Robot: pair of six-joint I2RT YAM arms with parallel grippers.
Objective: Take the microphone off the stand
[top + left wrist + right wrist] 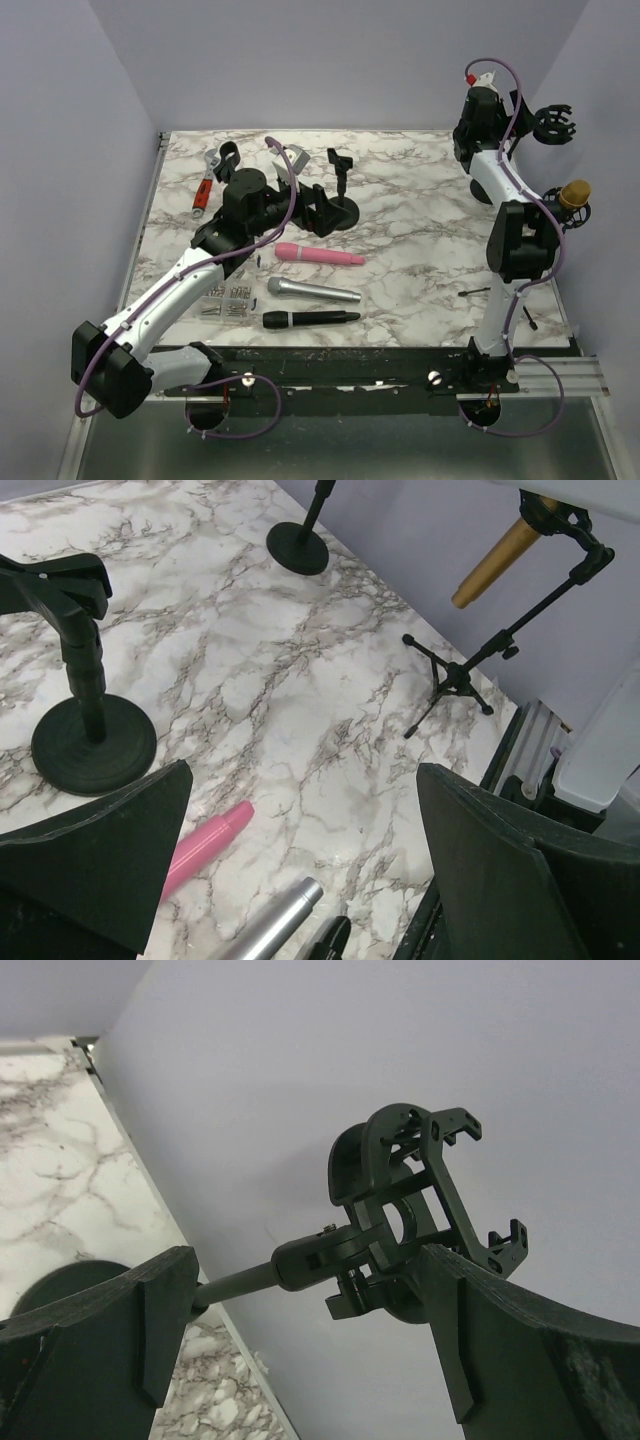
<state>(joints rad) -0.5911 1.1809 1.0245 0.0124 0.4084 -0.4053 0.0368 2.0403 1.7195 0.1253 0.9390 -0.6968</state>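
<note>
A gold microphone (574,194) sits in the clip of a tripod stand (500,290) at the table's right edge. It also shows in the left wrist view (495,565), pointing down-left above the tripod legs (450,680). My right gripper (515,112) is raised at the far right, open, its jaws just short of an empty black shock-mount clip (410,1200) on another stand. My left gripper (318,208) is open and empty at mid-table, beside a short round-base stand (90,740) with an empty clip.
Pink (320,256), silver (312,291) and black (310,319) microphones lie loose on the marble near the front. A red-handled wrench (203,185) lies far left, and a small parts box (225,305) front left. The purple wall stands close behind the right stands.
</note>
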